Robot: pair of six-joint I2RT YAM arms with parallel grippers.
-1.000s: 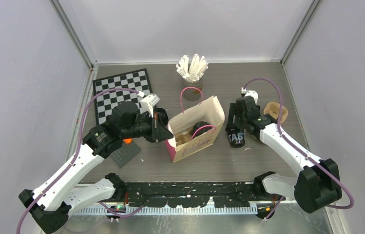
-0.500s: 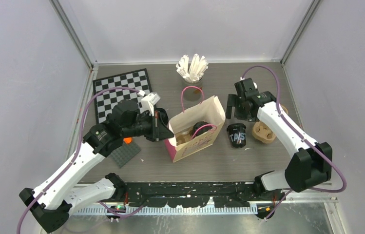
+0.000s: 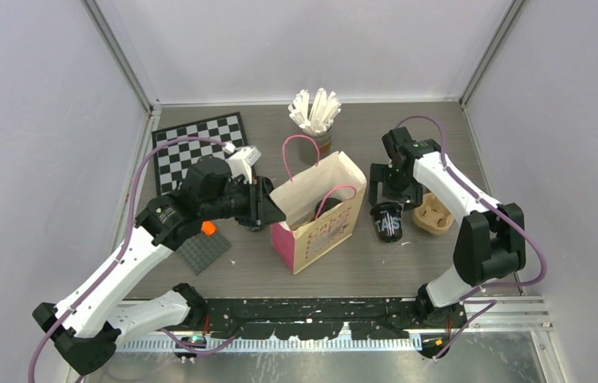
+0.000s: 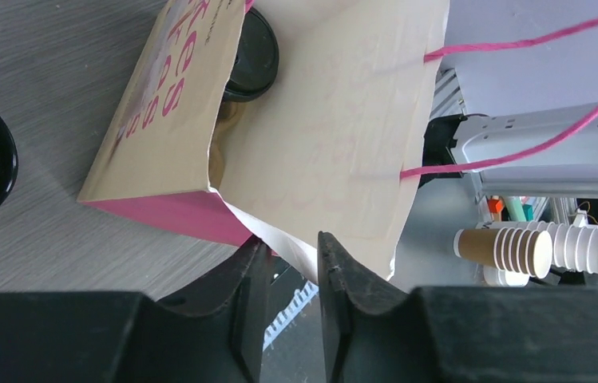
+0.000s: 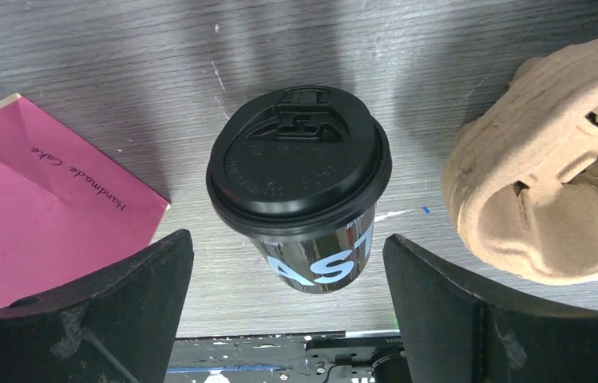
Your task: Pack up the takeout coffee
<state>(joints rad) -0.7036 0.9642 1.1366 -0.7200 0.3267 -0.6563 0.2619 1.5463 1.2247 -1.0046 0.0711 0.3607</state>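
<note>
The right tool [image 5: 289, 267], spread wide over the coffee cup [image 5: 323, 263] upright on the tabletop [image 5: 120, 64] between pink bag [image 3: 323, 235] and pulp carrier [image 5: 543, 183], should descend centred and grip below the lid [image 5: 299, 155], while the left tool [image 4: 287, 263], jaws barely parted, straddles the bag's rim.

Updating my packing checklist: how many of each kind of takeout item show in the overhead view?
Black lidded coffee cups: 2 (table cup; bagged cup)
Pink paper bag: 1
Brown pulp carrier: 1
Grey cup of white sticks: 1
Total: 5
</note>
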